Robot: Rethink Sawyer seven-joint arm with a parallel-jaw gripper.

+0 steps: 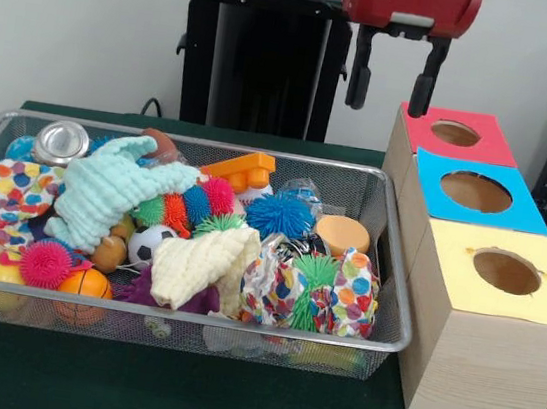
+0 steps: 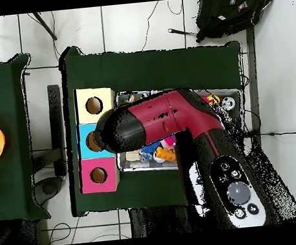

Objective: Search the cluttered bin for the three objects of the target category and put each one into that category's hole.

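The wire mesh bin (image 1: 237, 325) sits on the green table, full of toys. One polka-dot cloth (image 1: 15, 193) lies at its left end. Two more polka-dot bundles (image 1: 268, 287) (image 1: 354, 294) lie at the front right, with a green spiky ball (image 1: 315, 271) between them. The yellow-topped box with its round hole (image 1: 507, 273) stands right of the bin and nearest the camera; it also shows in the overhead view (image 2: 94, 105). My gripper (image 1: 389, 104) hangs open and empty, high above the bin's back right corner. In the overhead view the arm (image 2: 163, 120) hides it and most of the bin (image 2: 147, 155).
A blue-topped box (image 1: 477, 191) and a red-topped box (image 1: 454, 135) stand behind the yellow one. A mint cloth (image 1: 104, 187), a cream cloth (image 1: 200, 265), cans (image 1: 60, 141), spiky balls (image 1: 277, 215) and an orange ball (image 1: 85, 284) crowd the bin.
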